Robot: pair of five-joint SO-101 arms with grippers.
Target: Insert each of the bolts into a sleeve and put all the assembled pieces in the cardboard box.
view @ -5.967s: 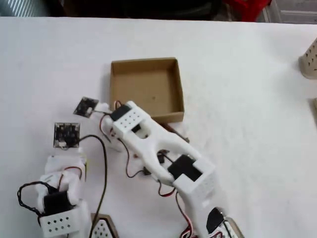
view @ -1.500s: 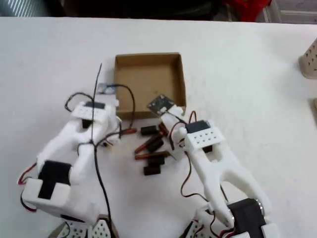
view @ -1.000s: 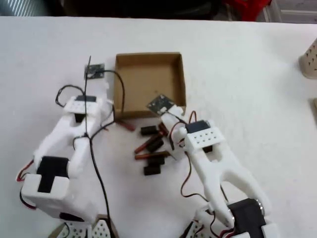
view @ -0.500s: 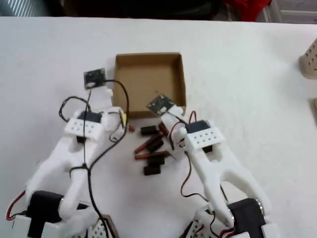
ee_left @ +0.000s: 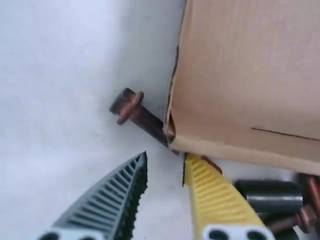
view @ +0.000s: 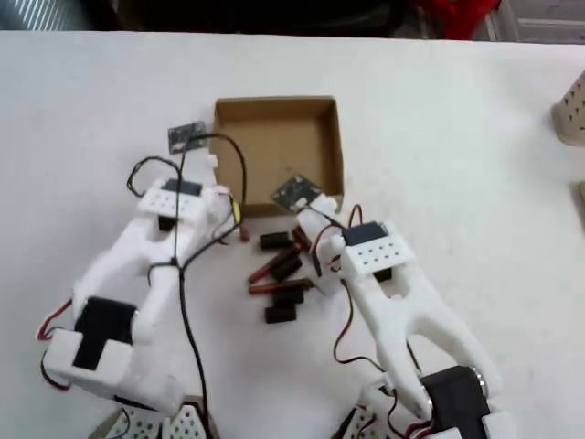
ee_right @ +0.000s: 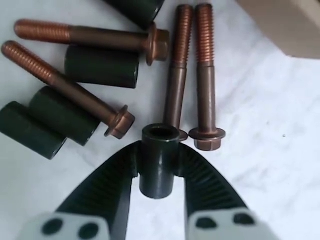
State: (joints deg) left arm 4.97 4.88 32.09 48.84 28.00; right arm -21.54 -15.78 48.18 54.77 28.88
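Observation:
The cardboard box stands open at mid-table. Just in front of it lie several copper bolts and black sleeves in a loose pile. My left gripper is at the box's front left corner; it is open with nothing between its fingers. One bolt lies just ahead of them, its shank against the box corner. My right gripper sits over the pile; it is shut on a black sleeve, held with its bore tipped up.
The pile in the right wrist view has several loose sleeves and bolts lying close together. A box corner shows beyond them. A pale perforated object stands at the table's right edge. White table lies open on all other sides.
My left arm shifted a little at the box's front left corner. My right arm has kept still with the sleeve.

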